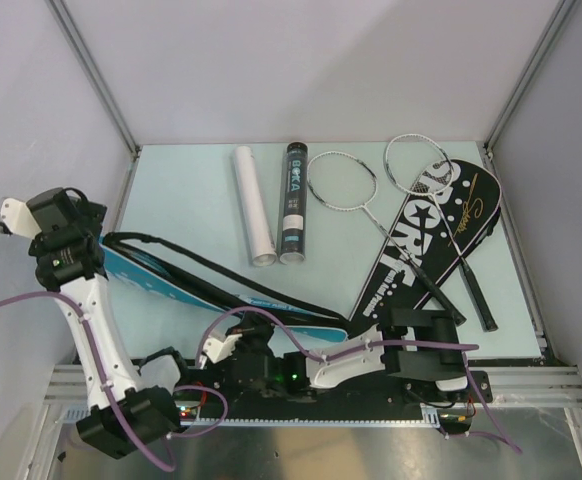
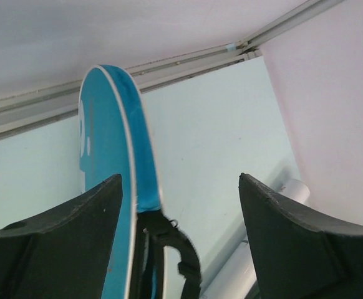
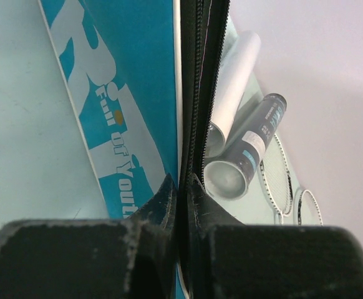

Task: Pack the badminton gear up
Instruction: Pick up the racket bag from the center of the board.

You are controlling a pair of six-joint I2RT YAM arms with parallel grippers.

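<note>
1. Top view: the blue cover (image 1: 156, 275) is held up off the table (image 1: 186, 185) by the right gripper. Its long axis goes from the left middle of the frame down to the lower centre, and the wide head end is at the left. The left arm (image 1: 86, 320) stands at this head end. The right arm (image 1: 371, 355) reaches in from the lower right to the near edge of the cover. The two silver rackets (image 1: 343, 180) lie across the black cover (image 1: 441, 225) at the upper right, well apart from the blue one. The white tube (image 1: 254, 205) and the black tube (image 1: 293, 200) lie side by side at the upper centre
2. Left wrist view: the left gripper (image 2: 180, 187) is wide and clamps nothing. The rounded head of the blue cover stands on its edge between the fingers, close to the finger at the left of the frame; I cannot tell if it touches. The cover runs straight away from the gripper, upward in the frame
3. Right wrist view: the right gripper (image 3: 181, 187) is closed tightly on the blue cover, at the seam where the blue face meets the black zip edge. In my judgement the coming move depends on the left fingers closing across the head edge, because the cover's axis already runs between them. The rackets are nearer to the right arm, which is occupied
</note>
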